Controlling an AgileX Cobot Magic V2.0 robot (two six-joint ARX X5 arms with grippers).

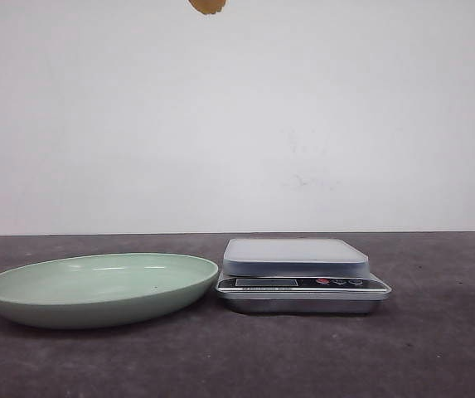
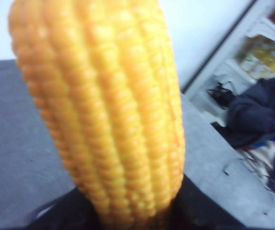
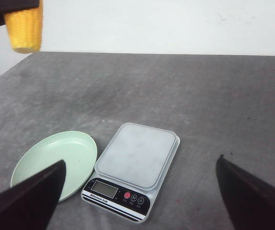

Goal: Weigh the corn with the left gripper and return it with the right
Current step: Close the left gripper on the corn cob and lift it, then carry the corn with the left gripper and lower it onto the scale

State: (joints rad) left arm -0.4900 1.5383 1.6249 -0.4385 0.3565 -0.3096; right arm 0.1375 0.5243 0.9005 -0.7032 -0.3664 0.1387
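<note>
Left gripper [image 2: 132, 218] is clamping the corn [image 2: 103, 105] between its black fingers and holding it high in the air, well above the table [image 3: 214, 96]. Right gripper [image 3: 139, 191] is hanging with fingers spread wide and nothing between them; the scale [image 3: 135, 167] and green plate [image 3: 55, 160] are sitting below it, just beside each other.
</note>
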